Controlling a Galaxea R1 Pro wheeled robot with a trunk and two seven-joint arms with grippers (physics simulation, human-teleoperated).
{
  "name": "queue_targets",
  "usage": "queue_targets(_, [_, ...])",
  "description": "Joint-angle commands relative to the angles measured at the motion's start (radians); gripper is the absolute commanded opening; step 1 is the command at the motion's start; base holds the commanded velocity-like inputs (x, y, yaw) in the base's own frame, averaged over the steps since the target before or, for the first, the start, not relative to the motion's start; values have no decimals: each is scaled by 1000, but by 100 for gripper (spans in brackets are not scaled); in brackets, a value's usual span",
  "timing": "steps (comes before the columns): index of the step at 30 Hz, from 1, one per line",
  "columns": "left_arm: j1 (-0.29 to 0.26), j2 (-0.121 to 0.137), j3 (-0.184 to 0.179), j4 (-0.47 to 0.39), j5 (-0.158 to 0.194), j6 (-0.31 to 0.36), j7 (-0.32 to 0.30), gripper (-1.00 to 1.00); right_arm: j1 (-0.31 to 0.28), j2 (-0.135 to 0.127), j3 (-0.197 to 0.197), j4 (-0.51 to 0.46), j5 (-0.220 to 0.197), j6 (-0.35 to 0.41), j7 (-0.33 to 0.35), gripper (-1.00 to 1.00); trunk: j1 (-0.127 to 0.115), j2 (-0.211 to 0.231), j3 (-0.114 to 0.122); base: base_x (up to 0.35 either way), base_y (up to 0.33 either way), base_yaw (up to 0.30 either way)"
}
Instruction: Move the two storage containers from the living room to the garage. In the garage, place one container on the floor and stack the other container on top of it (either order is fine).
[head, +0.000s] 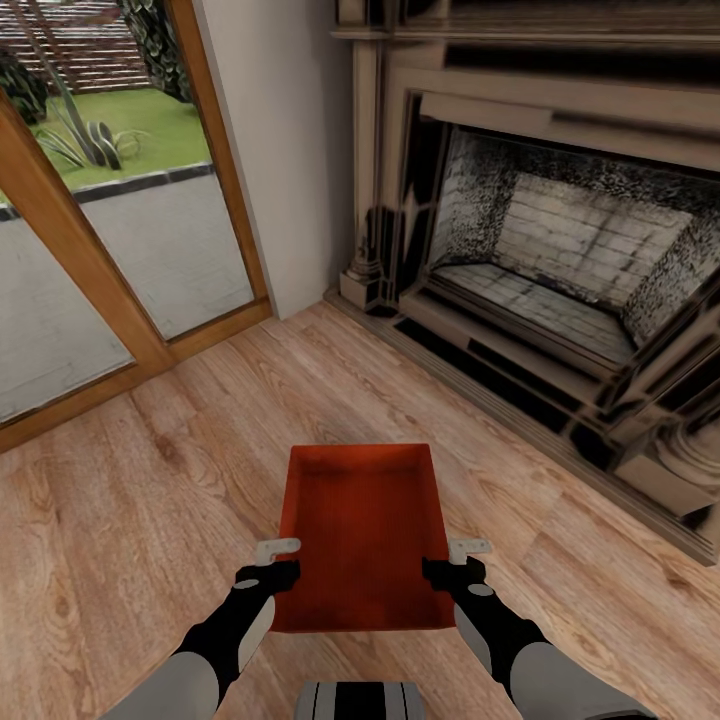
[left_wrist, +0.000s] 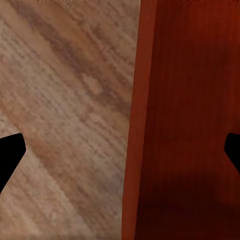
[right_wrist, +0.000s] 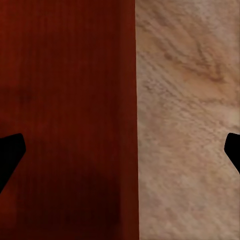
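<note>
One orange-red storage container (head: 360, 530) lies on the light wood plank floor (head: 150, 500) of the living room, straight ahead of me. My left gripper (head: 272, 563) stands open at its left wall, one finger inside the bin and one outside. In the left wrist view the gripper (left_wrist: 120, 150) straddles that wall (left_wrist: 132, 125). My right gripper (head: 462, 562) is open the same way over the right wall, and it (right_wrist: 120, 150) shows astride the rim (right_wrist: 129, 125) in the right wrist view. The second container is out of view.
The dark ornate fireplace (head: 560, 250) and its hearth edge (head: 500, 400) run along the right. Wood-framed glass doors (head: 110, 260) close off the left, with a white wall section (head: 290, 150) between them and the fireplace. Open plank floor lies on both sides of the bin.
</note>
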Motion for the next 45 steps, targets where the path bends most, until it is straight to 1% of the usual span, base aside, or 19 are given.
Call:
queue_targets(1, [0, 0, -1, -2, 6, 6, 4, 100, -1, 0, 8, 1, -3, -2, -7, 100, 0, 0, -1, 0, 0, 0])
queue_targets(9, [0, 0, -2, -2, -1, 6, 3, 100, -1, 0, 8, 1, -4, -2, -7, 100, 0, 0, -1, 0, 0, 0])
queue_targets(15, [0, 0, -1, 3, -33, 6, 3, 100, -1, 0, 8, 1, -4, -2, -6, 100, 0, 0, -1, 0, 0, 0])
queue_targets(19, [0, -1, -1, 5, -43, 6, 4, 100, -1, 0, 8, 1, -4, -2, -6, 100, 0, 0, -1, 0, 0, 0])
queue_targets(27, [0, -2, -1, 7, -48, 6, 4, 100, -1, 0, 8, 1, -4, -1, -6, 100, 0, 0, -1, 0, 0, 0])
queue_targets(45, [0, -2, -1, 6, -46, 5, 2, 100, -1, -1, 7, 1, -4, -1, -7, 100, 0, 0, -1, 0, 0, 0])
